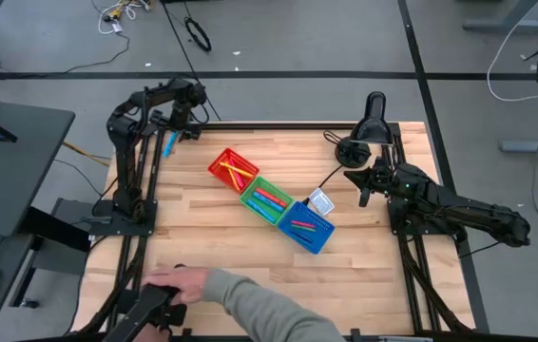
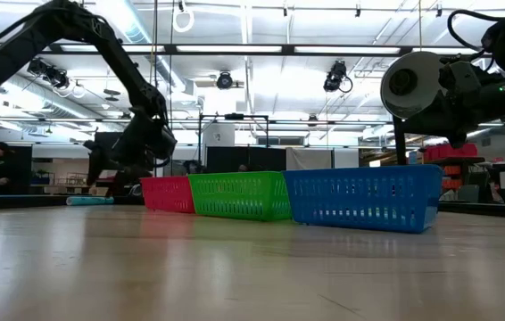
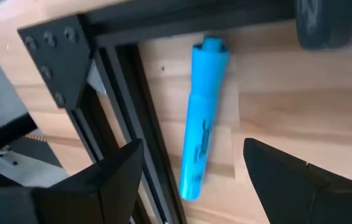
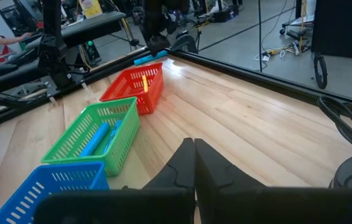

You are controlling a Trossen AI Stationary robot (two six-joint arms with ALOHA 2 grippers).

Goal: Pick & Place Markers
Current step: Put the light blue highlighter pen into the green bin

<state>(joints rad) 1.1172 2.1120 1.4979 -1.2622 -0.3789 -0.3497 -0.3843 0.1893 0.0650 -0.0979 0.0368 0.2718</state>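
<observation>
The left gripper (image 3: 188, 180) hangs over the far left corner of the table (image 1: 202, 247), and its two dark fingers (image 3: 117, 180) are spread apart with nothing between them. Right under it lies a light blue marker (image 3: 202, 118). The marker is flat on the wood, just beside the black metal frame (image 3: 111, 74) that runs along the table's edge. From above, the same blue marker (image 1: 170, 144) shows as a small stick near the left arm's tip, well apart from the bins.

Three bins sit in a slanted row in the middle of the table, touching side to side. The red bin (image 1: 233, 169) is nearest the left arm and has yellow and red markers in it. The green bin (image 1: 267, 199) is in the middle and holds red, pink and blue markers. The blue bin (image 1: 305, 226) is at the other end, with a few markers inside too. A small white card (image 1: 320, 201) lies just beside the blue bin.

The right gripper (image 4: 193, 163) waits over the right side of the table, near the blue bin, and its fingers are pressed together on nothing. It points toward the row of bins.

A person's hand (image 1: 182, 282) in a grey sleeve (image 1: 269, 313) rests at the near edge of the table, on the left arm's side.
</observation>
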